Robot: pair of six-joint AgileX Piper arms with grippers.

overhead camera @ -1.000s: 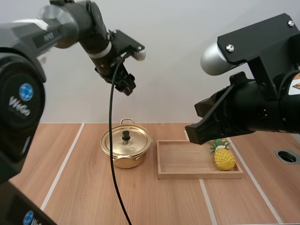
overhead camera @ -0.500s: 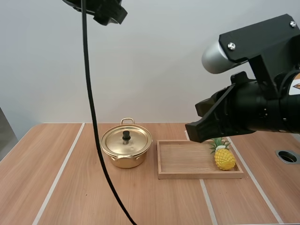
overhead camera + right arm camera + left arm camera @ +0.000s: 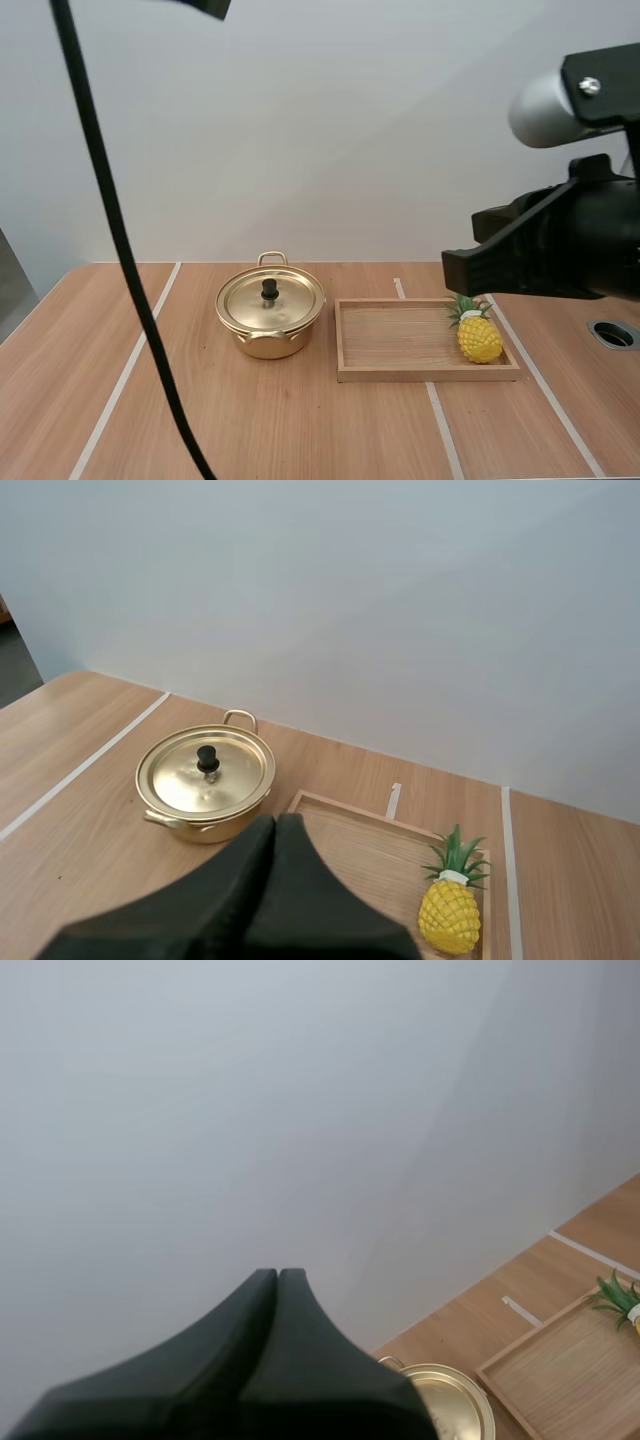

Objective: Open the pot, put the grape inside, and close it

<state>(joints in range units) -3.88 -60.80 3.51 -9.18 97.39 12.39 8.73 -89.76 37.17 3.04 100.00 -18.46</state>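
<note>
Table (image 3: 200,420) carried a wooden tray (image 3: 400,375) right of centre. The pot (image 3: 270,340) sat near the table's back edge, just beside the tray's left edge, with its lid (image 3: 285,300) on, closed again, the job's steps done. The fruit in the tray was a pineapple (image 3: 479,340), upright by the tray's right edge and free to grab. Left gripper (image 3: 278,1275) and right gripper (image 3: 275,820) were raised, each with 2 fingers pressed together on nothing.

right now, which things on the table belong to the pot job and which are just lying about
Job: pot; lid, on the pot.
Lying about: pineapple, in the tray; tray; table.
</note>
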